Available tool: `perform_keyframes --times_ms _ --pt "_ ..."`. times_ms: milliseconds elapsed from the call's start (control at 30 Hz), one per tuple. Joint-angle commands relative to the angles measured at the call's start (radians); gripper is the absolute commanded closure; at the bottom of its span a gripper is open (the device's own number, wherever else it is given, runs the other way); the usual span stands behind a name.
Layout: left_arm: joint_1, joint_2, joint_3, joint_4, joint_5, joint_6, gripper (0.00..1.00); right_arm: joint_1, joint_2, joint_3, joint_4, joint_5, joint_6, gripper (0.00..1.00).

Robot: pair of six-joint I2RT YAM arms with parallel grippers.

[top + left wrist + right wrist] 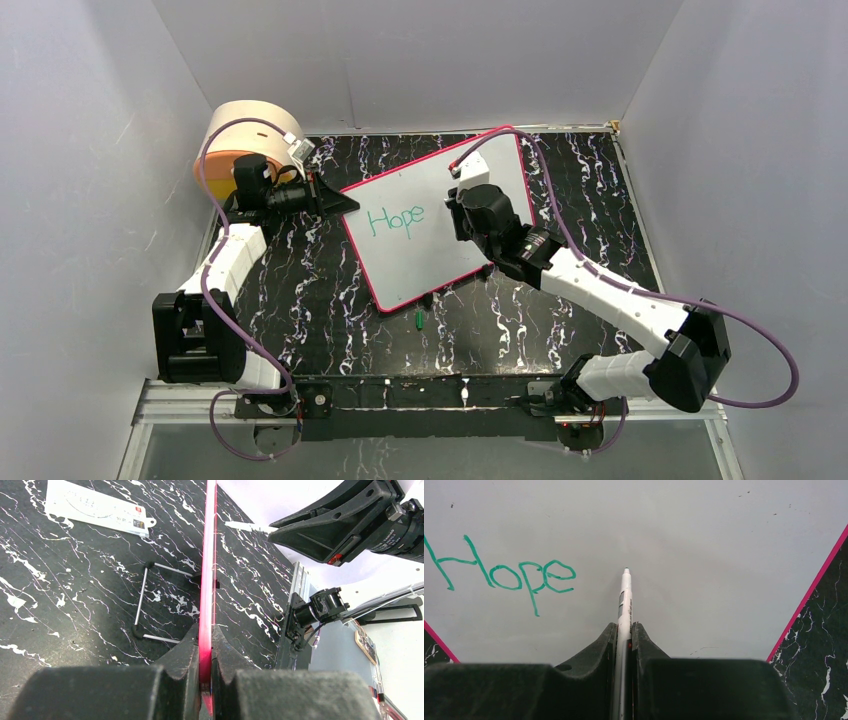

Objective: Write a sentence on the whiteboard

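The whiteboard (420,255), white with a pink-red rim, lies tilted in the middle of the black marbled table. On it stands one teal-green word of the sentence (396,219), "Hope" (504,572). My left gripper (340,203) is shut on the board's left rim (207,580), seen edge-on between the fingers. My right gripper (462,212) hovers over the board's right half, shut on a white pen (625,602). The pen's tip points at bare board right of the word; whether it touches I cannot tell.
A green pen cap (420,320) lies on the table just below the board's near edge. A round tan and orange roll (245,135) sits at the back left. A small white printed card (95,507) and a metal wire stand (142,602) lie on the table.
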Motion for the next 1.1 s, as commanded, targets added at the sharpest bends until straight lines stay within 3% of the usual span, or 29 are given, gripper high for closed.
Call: perform_keyframes --times_ms 0,567,1067 --pt "-0.034 0.03 -0.013 -0.079 -0.083 0.105 1.0 -0.009 0.006 0.005 0.046 -0.012 -0.016 1.0" --pt "-0.036 0.035 -0.013 -0.084 -0.079 0.111 1.0 -0.019 0.037 0.003 0.075 -0.014 -0.016 1.0" --pt "-0.039 0.036 -0.012 -0.09 -0.084 0.116 1.0 -0.023 0.053 0.012 -0.023 -0.033 0.017 1.0"
